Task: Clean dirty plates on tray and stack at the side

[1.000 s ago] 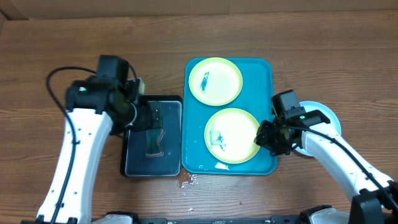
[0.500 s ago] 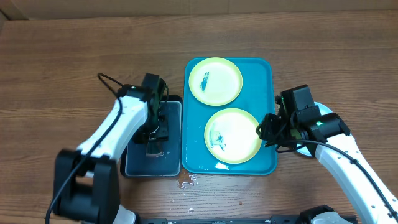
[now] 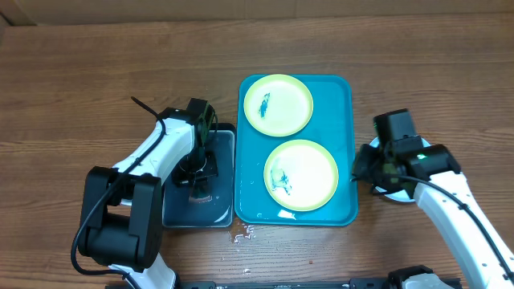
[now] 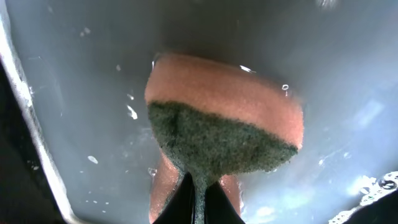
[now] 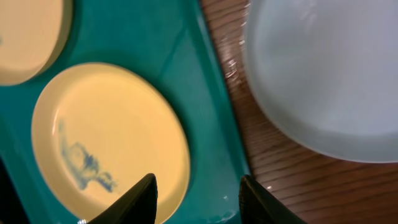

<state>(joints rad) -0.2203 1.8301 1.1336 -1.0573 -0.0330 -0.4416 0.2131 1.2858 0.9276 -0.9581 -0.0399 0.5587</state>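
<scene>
Left gripper [image 4: 198,194] is pressed together on the middle of a sponge [image 4: 224,124], pinching it where it lies in the water of the black basin [image 3: 221,205]. The sponge is orange with a dark green scouring face. It looks soft and soaked, so it should squash in the grip and drip when lifted.

Right gripper [image 5: 199,196] hangs over the right rim of the tray [image 3: 341,96] with its fingers spread. Nothing sits between them and they touch nothing.

Two pale yellow-green plates lie flat in the tray: the far plate [image 3: 278,104] and the near plate [image 3: 301,175], each with a dark smear. A pale blue-white plate [image 5: 329,74] rests on the desk [image 3: 80,80] just beside the tray's right edge, partly under the right arm.

The plates are probably light, stiff plastic, though the material is hard to tell from these views. They are shallow and will likely be slick once wet. The raised rim is the only real place to take hold, pinched across its edge, and the near plate's right rim lies closest to the open fingers.
</scene>
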